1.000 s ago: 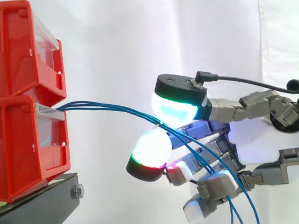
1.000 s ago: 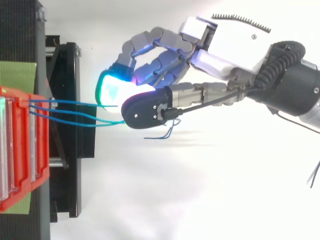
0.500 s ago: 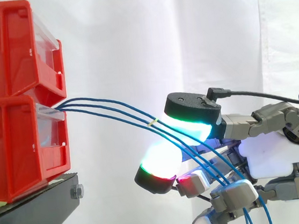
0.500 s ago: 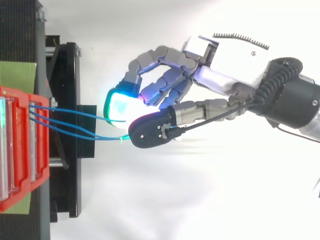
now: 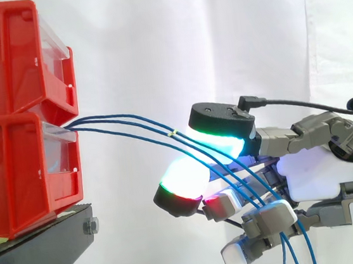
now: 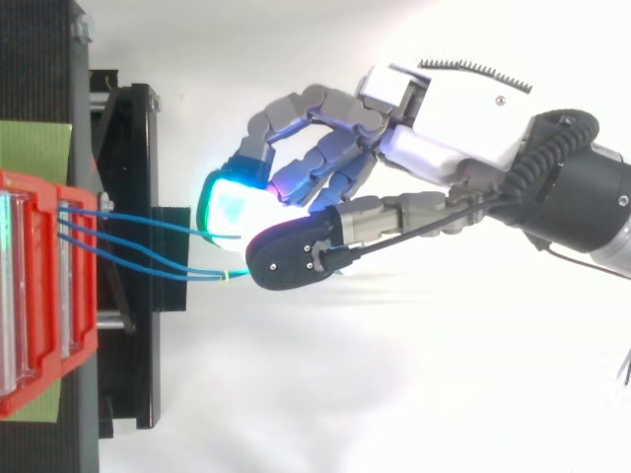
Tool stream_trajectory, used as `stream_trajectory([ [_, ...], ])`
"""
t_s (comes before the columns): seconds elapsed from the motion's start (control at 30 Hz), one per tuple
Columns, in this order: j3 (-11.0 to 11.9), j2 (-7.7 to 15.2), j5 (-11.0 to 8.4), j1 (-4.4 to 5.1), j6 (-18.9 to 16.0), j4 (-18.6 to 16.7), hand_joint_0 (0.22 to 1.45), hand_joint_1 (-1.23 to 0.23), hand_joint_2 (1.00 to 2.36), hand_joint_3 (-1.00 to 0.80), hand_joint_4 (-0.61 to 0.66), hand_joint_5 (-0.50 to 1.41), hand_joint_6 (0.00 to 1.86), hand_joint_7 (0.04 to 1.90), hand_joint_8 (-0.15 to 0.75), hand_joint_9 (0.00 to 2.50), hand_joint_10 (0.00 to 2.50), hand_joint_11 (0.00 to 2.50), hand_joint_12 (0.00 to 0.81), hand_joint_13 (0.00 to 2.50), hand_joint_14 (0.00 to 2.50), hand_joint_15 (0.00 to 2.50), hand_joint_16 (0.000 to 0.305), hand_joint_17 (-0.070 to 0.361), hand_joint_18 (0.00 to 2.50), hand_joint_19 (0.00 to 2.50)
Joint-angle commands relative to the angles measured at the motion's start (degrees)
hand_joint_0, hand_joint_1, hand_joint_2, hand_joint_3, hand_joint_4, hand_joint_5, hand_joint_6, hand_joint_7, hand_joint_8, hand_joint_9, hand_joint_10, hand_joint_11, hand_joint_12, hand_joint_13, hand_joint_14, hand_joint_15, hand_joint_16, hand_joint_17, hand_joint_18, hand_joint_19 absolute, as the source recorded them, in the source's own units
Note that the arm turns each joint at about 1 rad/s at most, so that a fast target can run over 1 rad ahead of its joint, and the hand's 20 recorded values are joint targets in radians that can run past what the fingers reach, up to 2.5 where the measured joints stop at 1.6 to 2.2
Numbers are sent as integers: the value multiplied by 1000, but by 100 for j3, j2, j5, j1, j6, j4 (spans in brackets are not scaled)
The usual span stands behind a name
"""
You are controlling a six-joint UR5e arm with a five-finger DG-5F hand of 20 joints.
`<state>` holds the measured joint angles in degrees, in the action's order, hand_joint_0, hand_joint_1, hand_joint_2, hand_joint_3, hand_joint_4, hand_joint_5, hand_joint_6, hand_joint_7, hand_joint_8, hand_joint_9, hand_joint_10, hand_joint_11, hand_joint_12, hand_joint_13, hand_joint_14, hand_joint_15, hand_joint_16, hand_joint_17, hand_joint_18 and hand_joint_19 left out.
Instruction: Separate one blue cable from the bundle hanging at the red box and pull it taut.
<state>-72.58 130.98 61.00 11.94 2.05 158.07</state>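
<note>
Three thin blue cables (image 5: 125, 126) leave the lower red bin (image 5: 23, 181) and slope down to the right, with a small yellow tie (image 5: 172, 134) on the upper ones only. They run under the thumb's green-glowing pad (image 5: 219, 141) and across the curled fingers of my hand (image 5: 322, 176), then hang off below. A white and red glowing fingertip (image 5: 182, 183) sits just under the cables. From above, the blue cables (image 6: 148, 246) fan out at the bin; one reaches the cyan fingertip (image 6: 229, 205), and the others pass under the thumb of the hand (image 6: 444, 148).
Two red bins (image 5: 9, 62) are stacked on a black stand (image 5: 43, 249) at the left. A white curtain hangs behind. The black stand (image 6: 128, 256) and a green patch (image 6: 35, 146) lie left of the hand in the top view.
The hand dipped down and right, then came back a little up and left. The cables spread apart at the bin, and the yellow tie ended up slightly higher and further left.
</note>
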Motion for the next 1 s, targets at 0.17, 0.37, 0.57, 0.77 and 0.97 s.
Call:
stream_trajectory([
  [0.17,297,-2,17,-8,-47,602,732,-773,1013,-375,38,-254,922,862,233,972,8,1416,300,1358,20,1228,52,118,743,574],
  [0.37,359,-2,9,10,-47,839,731,-786,1018,-312,0,-256,924,909,231,975,6,1429,295,1353,20,1241,52,117,740,587],
  [0.57,359,-2,9,19,-38,822,678,-716,1023,-229,32,-262,947,912,225,1032,0,1552,292,1371,19,1270,52,118,729,609],
  [0.77,359,-2,9,45,-12,769,550,-561,1000,-500,104,-258,914,857,244,1038,0,1567,303,1406,15,1308,58,130,726,634],
  [0.97,350,7,-88,45,6,532,535,-573,1000,-500,105,-258,910,846,250,1042,0,1562,300,1430,12,1316,59,132,739,636],
])
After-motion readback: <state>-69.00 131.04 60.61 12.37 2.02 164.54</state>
